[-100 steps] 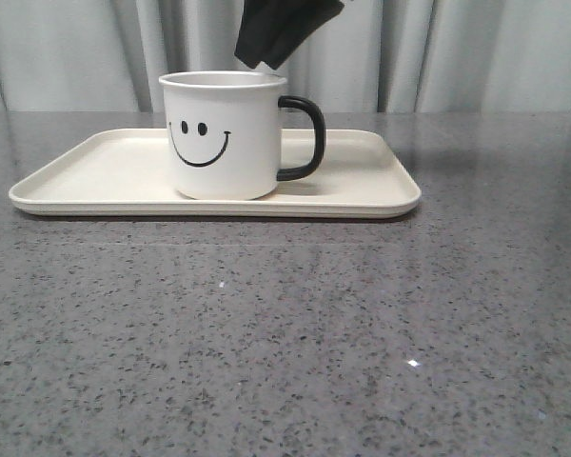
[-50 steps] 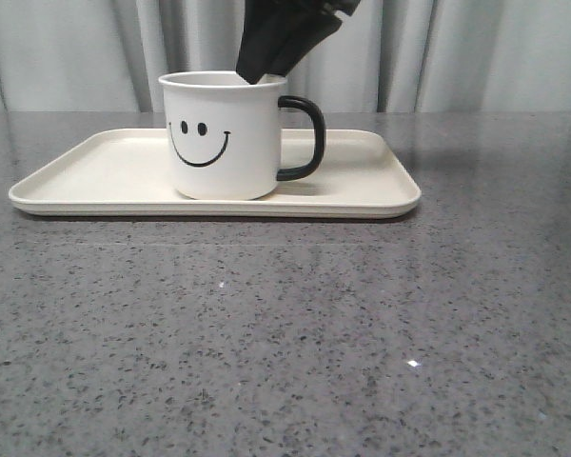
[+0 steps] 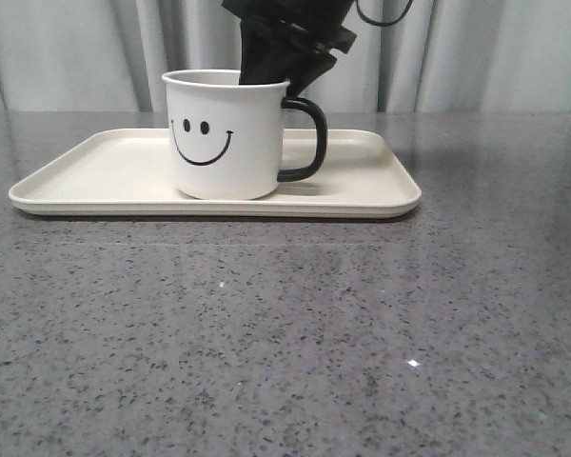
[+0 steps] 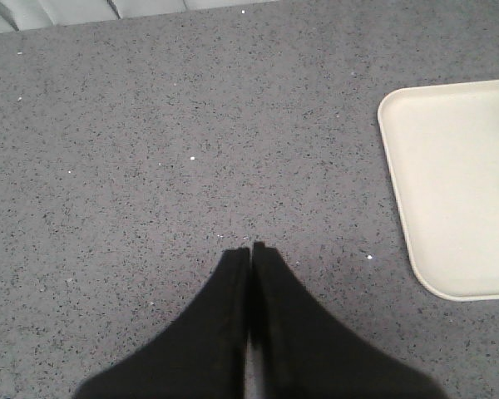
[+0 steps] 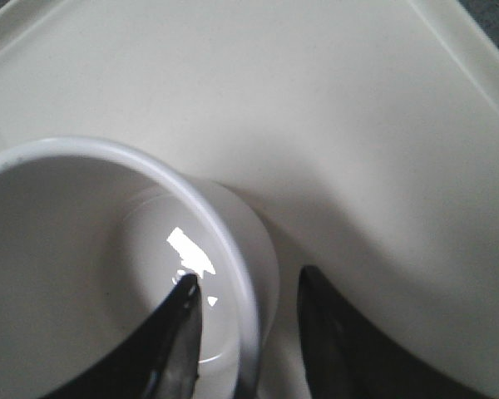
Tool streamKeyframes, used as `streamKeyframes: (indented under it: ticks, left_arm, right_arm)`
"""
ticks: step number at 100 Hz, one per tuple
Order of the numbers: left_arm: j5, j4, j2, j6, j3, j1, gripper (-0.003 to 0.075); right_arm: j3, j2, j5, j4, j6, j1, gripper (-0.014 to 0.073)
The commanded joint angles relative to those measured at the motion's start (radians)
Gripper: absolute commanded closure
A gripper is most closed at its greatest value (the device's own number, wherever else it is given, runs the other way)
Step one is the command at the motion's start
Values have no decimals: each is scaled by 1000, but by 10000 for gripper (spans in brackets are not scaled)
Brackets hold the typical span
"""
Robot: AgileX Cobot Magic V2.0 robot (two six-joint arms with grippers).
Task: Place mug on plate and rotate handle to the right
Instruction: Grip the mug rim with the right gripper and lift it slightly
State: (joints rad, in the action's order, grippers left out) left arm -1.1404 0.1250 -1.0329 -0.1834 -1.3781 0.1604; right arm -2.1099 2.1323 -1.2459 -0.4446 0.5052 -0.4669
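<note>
Right gripper [image 5: 245, 320] has dropped to straddle the rim of the mug [image 3: 226, 133] on the plate [image 3: 362, 190], jaws apart; handle [image 3: 306, 139] seemingly already right; left gripper [image 4: 251, 249] clenched.
</note>
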Motion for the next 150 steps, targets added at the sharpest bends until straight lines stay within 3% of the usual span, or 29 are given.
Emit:
streamKeyframes:
  ticks: [1,15,38,121,150]
  left_arm:
    - [57,15,12,0,-23,2,740]
    - [61,15,12,0,-23,2,740]
    - [64,16,4,0,-23,2,740]
    - [48,17,-7,0,-23,2,740]
    - [46,17,-7,0,-23,2,740]
  right_arm:
    - [-32,-64,-23,-39,2,-1,297]
    - [-32,-64,-40,-46,2,-1,379]
    - [-32,-64,-50,-48,2,-1,665]
    - [-197,-87,-91,97,12,-2,652]
    - [-195,-86,-93,148,50,-52,652]
